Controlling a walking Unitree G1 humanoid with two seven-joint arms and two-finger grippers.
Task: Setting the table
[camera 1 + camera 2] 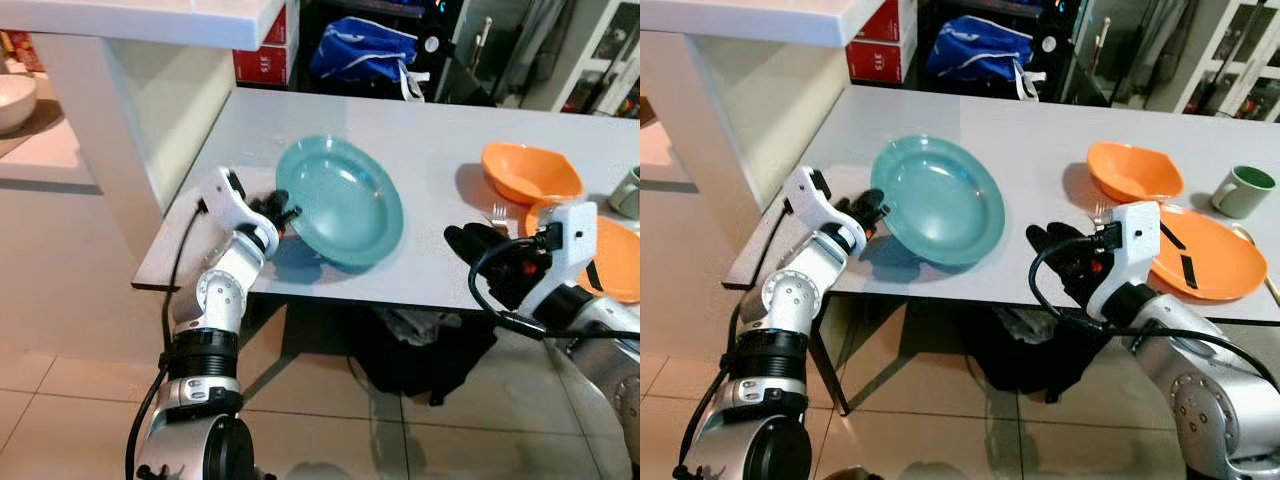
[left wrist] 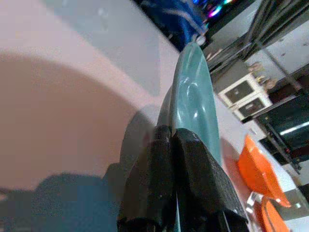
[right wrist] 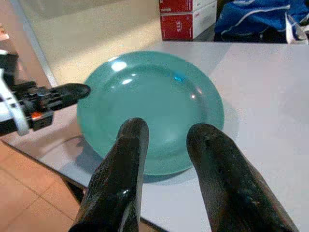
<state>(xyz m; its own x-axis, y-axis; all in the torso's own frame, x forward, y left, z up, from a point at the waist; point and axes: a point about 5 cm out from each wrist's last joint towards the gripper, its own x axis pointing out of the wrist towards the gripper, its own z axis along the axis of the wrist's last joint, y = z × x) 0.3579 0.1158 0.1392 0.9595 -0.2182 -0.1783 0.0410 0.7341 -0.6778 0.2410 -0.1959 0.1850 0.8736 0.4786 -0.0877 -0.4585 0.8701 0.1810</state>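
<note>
Left pincer (image 1: 283, 217), black fingers pinched on the near rim of the round glossy teal plate (image 1: 342, 198), holds it tilted, far edge raised off the smooth grey worktop (image 1: 420, 150). Right pincer (image 1: 1052, 243) hovers at the worktop's front edge beside the plate, fingers parted, holding nothing. Farther right: angular orange bowl (image 1: 1134, 170), flat orange plate (image 1: 1206, 254), green mug (image 1: 1244, 190).

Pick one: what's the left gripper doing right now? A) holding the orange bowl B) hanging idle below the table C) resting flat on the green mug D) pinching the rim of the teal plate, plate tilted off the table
D: the left gripper is shut on the near-left rim of the teal plate, which sits tilted with a shadow under its raised edge; the left wrist view shows the fingers clamped on the rim.
</note>
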